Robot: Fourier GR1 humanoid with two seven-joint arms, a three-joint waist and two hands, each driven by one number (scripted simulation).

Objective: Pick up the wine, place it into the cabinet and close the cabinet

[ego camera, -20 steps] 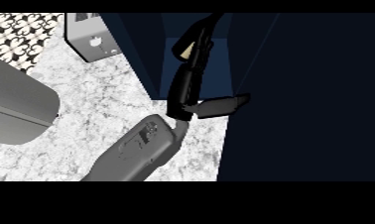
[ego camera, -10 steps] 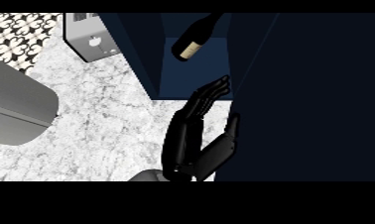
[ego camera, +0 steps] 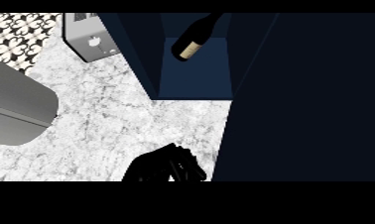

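Hand (ego camera: 164,167) lower; wine (ego camera: 192,41) in cabinet (ego camera: 192,77)

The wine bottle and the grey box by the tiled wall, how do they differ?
The wine bottle is dark, rounded and lies tilted inside the open cabinet; the grey box is pale, square-edged and stands on the marble counter. The bottle bears a tan label; the box shows a small white mark.

A single head view looks steeply down at the marbled surface (ego camera: 110,114). It sits close over the open dark-blue cabinet (ego camera: 192,77), which fills the view's right half.
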